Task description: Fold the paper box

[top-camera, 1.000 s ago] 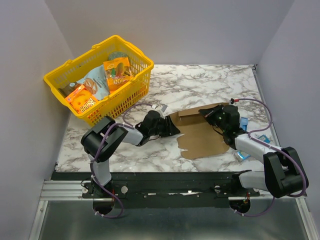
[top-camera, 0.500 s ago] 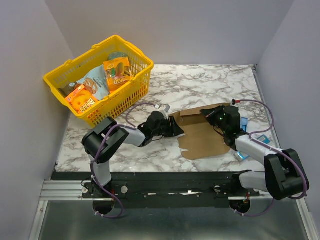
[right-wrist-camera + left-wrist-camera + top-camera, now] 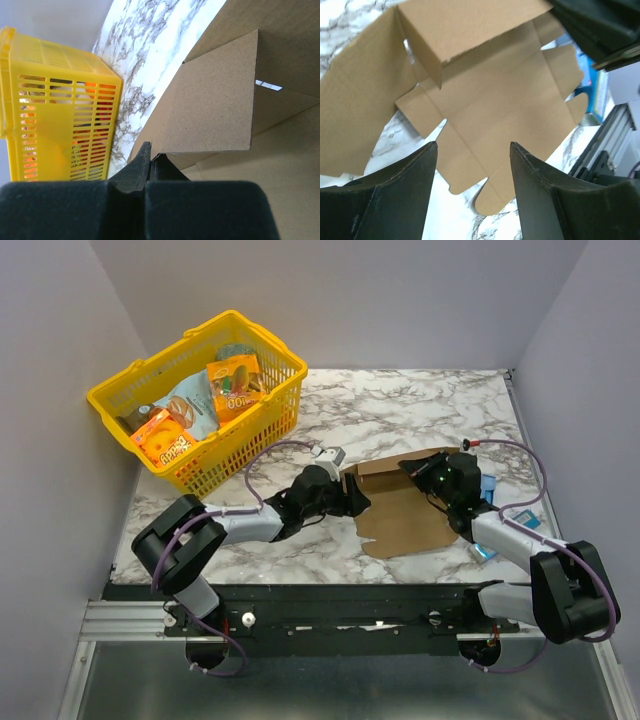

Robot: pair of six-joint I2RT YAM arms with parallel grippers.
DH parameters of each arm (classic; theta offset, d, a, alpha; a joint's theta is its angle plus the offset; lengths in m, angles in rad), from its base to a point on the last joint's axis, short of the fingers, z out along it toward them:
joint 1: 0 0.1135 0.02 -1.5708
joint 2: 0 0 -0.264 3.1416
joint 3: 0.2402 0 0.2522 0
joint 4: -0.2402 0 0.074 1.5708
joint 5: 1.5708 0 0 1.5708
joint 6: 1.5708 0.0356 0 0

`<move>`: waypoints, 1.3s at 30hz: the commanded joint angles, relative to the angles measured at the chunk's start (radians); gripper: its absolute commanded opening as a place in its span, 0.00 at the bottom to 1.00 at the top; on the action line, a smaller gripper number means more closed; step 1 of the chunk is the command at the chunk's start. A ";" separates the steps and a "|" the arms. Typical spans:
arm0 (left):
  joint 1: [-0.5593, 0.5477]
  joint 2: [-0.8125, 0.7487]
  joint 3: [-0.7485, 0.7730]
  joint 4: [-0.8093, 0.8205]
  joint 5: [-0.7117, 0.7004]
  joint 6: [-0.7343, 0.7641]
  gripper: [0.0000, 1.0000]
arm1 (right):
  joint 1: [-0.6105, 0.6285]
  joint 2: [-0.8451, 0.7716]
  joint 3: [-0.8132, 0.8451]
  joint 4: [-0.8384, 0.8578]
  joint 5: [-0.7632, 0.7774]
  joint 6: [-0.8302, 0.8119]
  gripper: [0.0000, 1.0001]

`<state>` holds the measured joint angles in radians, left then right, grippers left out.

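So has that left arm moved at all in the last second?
Yes. The left arm has stretched right, away from the yellow basket and further onto the paper box, while its elbow sank toward the near edge of the table.

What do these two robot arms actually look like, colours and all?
The left arm and right arm are slim light-grey tubes linked by chunky, rounded black joints. A thin purple cable loops loosely along each. The left gripper and right gripper are black, with two flat tapering fingers.
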<state>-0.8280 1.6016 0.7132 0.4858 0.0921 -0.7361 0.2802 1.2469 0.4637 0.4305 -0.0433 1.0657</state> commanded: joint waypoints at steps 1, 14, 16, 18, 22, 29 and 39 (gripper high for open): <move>-0.003 0.061 0.034 -0.079 -0.046 0.012 0.68 | 0.005 -0.018 -0.025 -0.049 0.000 -0.027 0.01; 0.013 0.204 0.083 0.003 0.049 -0.045 0.61 | 0.005 -0.029 -0.030 -0.053 0.003 -0.024 0.01; 0.015 0.227 0.089 0.020 0.055 -0.048 0.60 | 0.005 -0.030 -0.031 -0.052 0.003 -0.023 0.01; 0.017 0.236 0.089 0.042 0.063 -0.043 0.58 | 0.004 -0.030 -0.033 -0.053 0.003 -0.023 0.00; 0.018 0.239 0.095 0.060 0.040 -0.017 0.54 | 0.005 -0.030 -0.034 -0.050 0.002 -0.021 0.00; 0.012 0.228 0.115 0.059 0.006 0.010 0.52 | 0.005 -0.018 -0.036 -0.042 -0.009 -0.016 0.00; -0.010 0.239 0.175 0.077 0.021 0.009 0.52 | 0.005 -0.010 -0.039 -0.035 -0.006 -0.012 0.00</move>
<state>-0.8249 1.8256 0.8459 0.5167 0.1246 -0.7464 0.2806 1.2213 0.4492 0.4236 -0.0437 1.0733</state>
